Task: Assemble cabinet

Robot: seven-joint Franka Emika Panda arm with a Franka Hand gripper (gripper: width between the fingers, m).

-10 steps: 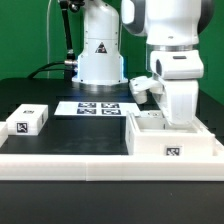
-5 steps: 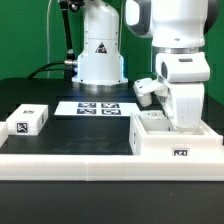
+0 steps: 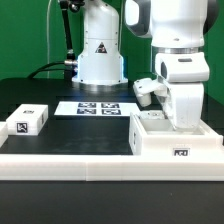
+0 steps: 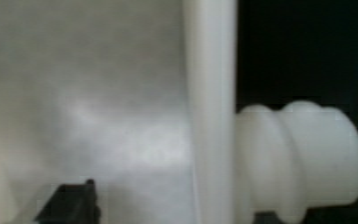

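The cabinet (image 3: 172, 145), a large white open box with a small tag on its front, stands at the exterior view's right. My gripper (image 3: 182, 122) reaches down into it from above, and its fingertips are hidden behind the box wall there. In the blurred wrist view the gripper (image 4: 176, 208) shows dark fingertips (image 4: 69, 203) set apart, with an upright white cabinet wall (image 4: 211, 100) between them. One finger stands clear of that wall. A rounded ribbed white part (image 4: 300, 160) lies beside the wall.
A small white tagged block (image 3: 27, 122) lies at the exterior view's left. The marker board (image 3: 100, 107) lies in the middle before the second arm's white base (image 3: 100, 55). A white rail (image 3: 80, 160) runs along the front.
Since 1 s ago the hand and the cabinet have shifted a little toward the exterior view's right. Nothing but my opening gripper has moved in the last half second.
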